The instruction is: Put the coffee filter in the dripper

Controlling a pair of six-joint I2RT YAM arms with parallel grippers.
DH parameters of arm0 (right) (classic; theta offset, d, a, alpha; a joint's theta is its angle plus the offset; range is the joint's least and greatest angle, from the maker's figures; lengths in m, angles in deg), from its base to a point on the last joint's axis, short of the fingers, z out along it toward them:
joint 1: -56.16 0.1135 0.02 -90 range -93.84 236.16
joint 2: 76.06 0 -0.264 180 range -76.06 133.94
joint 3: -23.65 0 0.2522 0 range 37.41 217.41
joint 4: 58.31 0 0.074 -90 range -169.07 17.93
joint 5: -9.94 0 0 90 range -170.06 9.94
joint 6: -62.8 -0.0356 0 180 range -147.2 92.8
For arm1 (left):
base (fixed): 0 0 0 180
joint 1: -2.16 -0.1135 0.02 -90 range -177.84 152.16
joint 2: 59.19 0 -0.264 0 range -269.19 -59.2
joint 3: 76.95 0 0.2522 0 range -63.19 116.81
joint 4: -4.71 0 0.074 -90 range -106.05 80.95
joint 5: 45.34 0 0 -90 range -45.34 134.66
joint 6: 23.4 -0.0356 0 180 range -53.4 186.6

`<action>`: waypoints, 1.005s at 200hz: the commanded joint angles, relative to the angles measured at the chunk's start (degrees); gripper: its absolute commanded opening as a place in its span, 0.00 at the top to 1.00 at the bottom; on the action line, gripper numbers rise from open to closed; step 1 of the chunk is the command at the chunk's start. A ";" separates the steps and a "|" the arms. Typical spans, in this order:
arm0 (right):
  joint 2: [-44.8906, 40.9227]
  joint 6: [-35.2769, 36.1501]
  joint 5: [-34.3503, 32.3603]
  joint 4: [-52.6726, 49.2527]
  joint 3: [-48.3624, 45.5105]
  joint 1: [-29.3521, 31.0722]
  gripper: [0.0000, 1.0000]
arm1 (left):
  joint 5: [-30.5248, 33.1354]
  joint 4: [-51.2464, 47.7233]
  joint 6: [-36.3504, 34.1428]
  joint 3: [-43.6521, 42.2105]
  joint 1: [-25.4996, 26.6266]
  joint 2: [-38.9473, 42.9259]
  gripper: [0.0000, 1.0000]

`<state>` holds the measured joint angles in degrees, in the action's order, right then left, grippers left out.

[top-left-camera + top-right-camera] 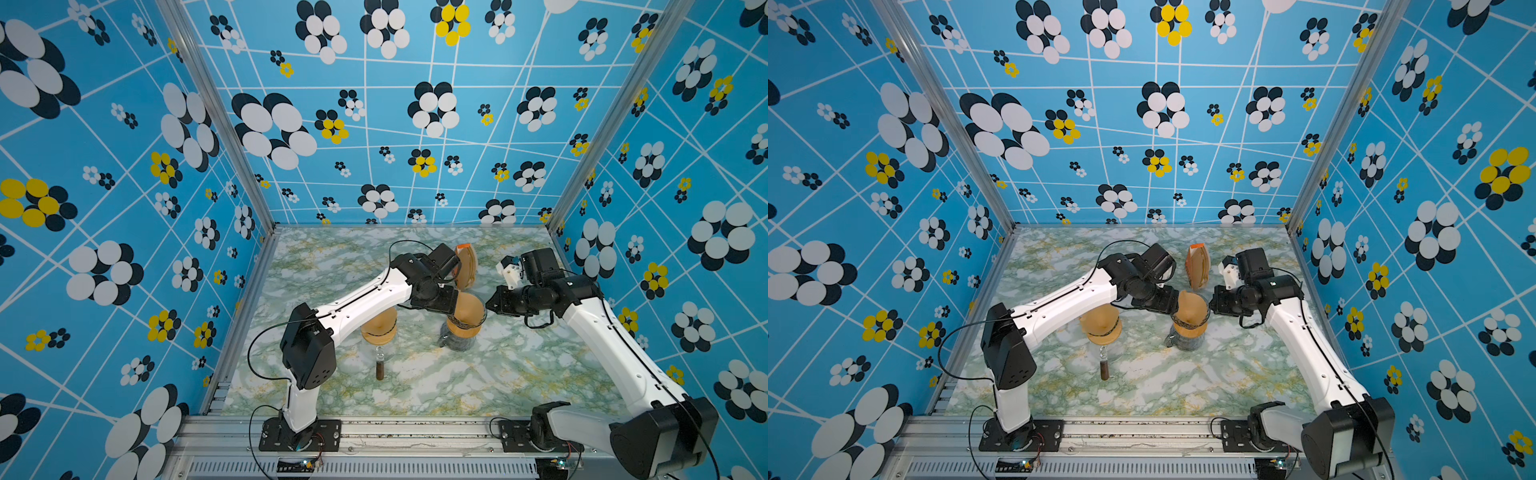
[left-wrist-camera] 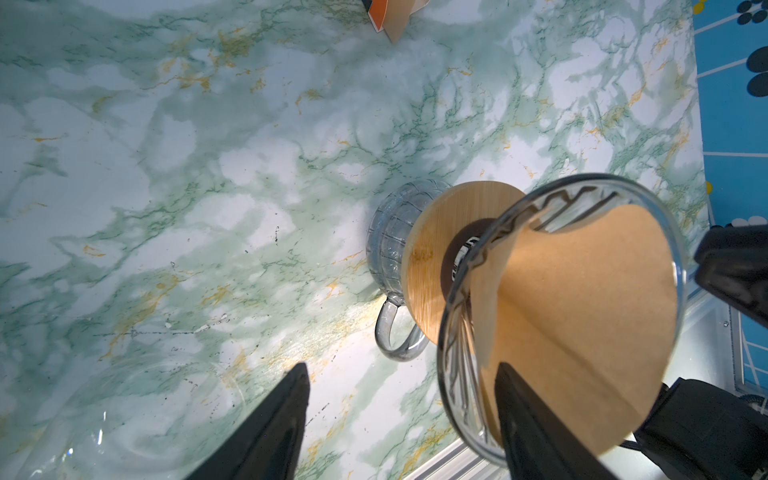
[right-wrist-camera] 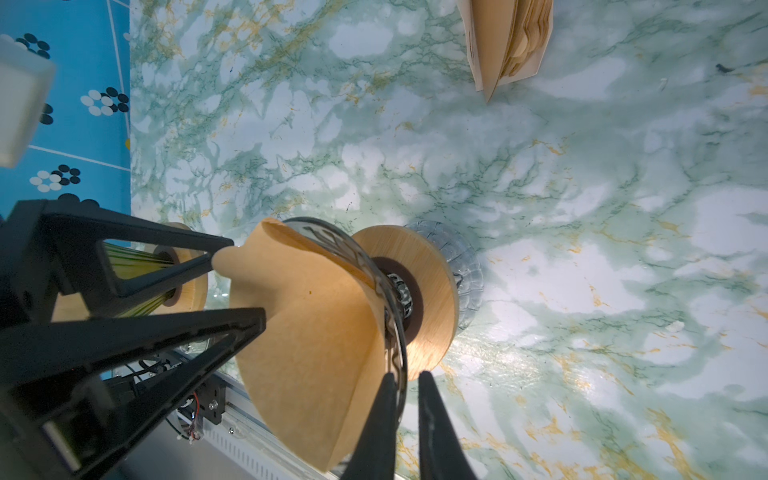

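The glass dripper [image 1: 471, 328] [image 1: 1191, 328] with a wooden collar [image 2: 432, 257] sits on a clear glass mug [image 2: 386, 249] mid-table. A brown paper coffee filter [image 1: 467, 309] [image 1: 1188, 307] [image 2: 582, 311] [image 3: 307, 324] stands inside it as an opened cone, its upper edge rising above the rim. My left gripper [image 2: 403, 370] [image 1: 453, 305] is open wide, one finger inside the cone and the other outside the glass. My right gripper [image 3: 406, 380] [image 1: 489, 307] has closed to a narrow gap over the dripper's rim, its inner finger against the filter.
A second dripper [image 1: 379, 328] [image 1: 1100, 328] holding a filter stands on clear glass under the left forearm, with a dark brown piece [image 1: 380, 370] in front. An open pack of filters [image 1: 465, 266] [image 1: 1198, 266] [image 3: 511, 41] stands at the back. Walls enclose three sides.
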<state>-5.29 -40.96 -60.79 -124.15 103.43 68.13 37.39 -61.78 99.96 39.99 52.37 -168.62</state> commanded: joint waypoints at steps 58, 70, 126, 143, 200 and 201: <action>0.71 0.36 0.91 -0.63 -0.35 -0.30 0.86 | 0.16 -0.15 0.64 -1.51 -0.43 -0.93 0.28; 0.85 0.32 0.62 -0.66 -0.36 -0.28 0.86 | 0.03 -0.05 0.71 -1.25 -0.47 -0.79 0.28; 1.44 0.32 -1.63 -1.23 -0.46 -0.28 0.88 | -1.34 0.84 0.47 1.05 -0.47 0.79 0.26; 1.65 0.39 -2.14 -1.30 -0.62 -0.32 0.88 | -1.19 1.09 0.39 1.24 -0.47 1.74 0.26; 1.67 0.37 -2.39 -1.23 -0.60 -0.28 0.89 | -1.15 1.10 0.25 0.85 -0.47 3.07 0.26; 1.66 0.38 -2.43 -1.21 -0.57 -0.28 0.89 | -1.12 1.12 0.27 0.82 -0.43 3.08 0.26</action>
<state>-4.03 -40.94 -62.06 -124.15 103.43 68.13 36.52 -61.15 100.05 39.73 52.37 -168.36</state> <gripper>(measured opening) 0.113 0.742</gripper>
